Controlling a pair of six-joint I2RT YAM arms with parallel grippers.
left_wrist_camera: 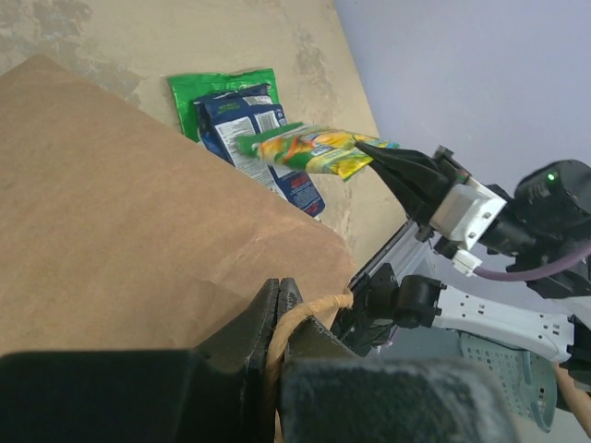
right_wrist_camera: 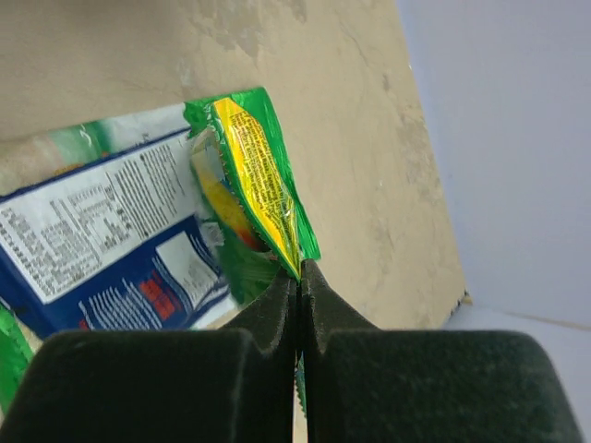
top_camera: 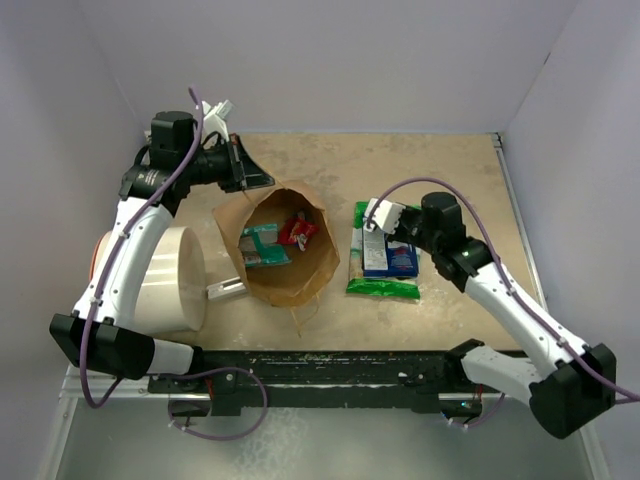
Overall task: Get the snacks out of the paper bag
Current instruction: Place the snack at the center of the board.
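Here the paper bag point(top_camera: 300, 280) sits on the table point(top_camera: 450, 180), a little left of the middle. Its sides are creased and its mouth gapes up toward the overhead camera. Inside it lie two snacks, a teal packet point(top_camera: 262, 243) and a red packet point(top_camera: 297, 232). The teal one is on the left and the red one is just beside it, nearer the far rim.

At the bag's far left corner, the left gripper point(left_wrist_camera: 280, 291) is closed tight. Its fingers pinch the bag's twisted handle point(left_wrist_camera: 309, 306), which loops out between them. The brown paper fills much of the left side of that wrist's view.

To the right of the bag and apart from it, three more snacks are out on the table. A large green packet point(top_camera: 383, 288) lies flat. A blue packet point(top_camera: 392, 260) rests on top of it, printed side up. The right gripper point(right_wrist_camera: 298, 277) is over these two, clamped fully shut on one end of a yellow-green packet point(right_wrist_camera: 254, 180). That packet sticks out from the fingertips, over the blue one. Whether it touches the blue one below cannot be told.

Further out, a big white cylinder point(top_camera: 170, 280) lies on its side by the left arm, left of the bag. A small pale bar point(top_camera: 225, 288) rests between the cylinder and the bag. Pale walls close in the table on three sides.
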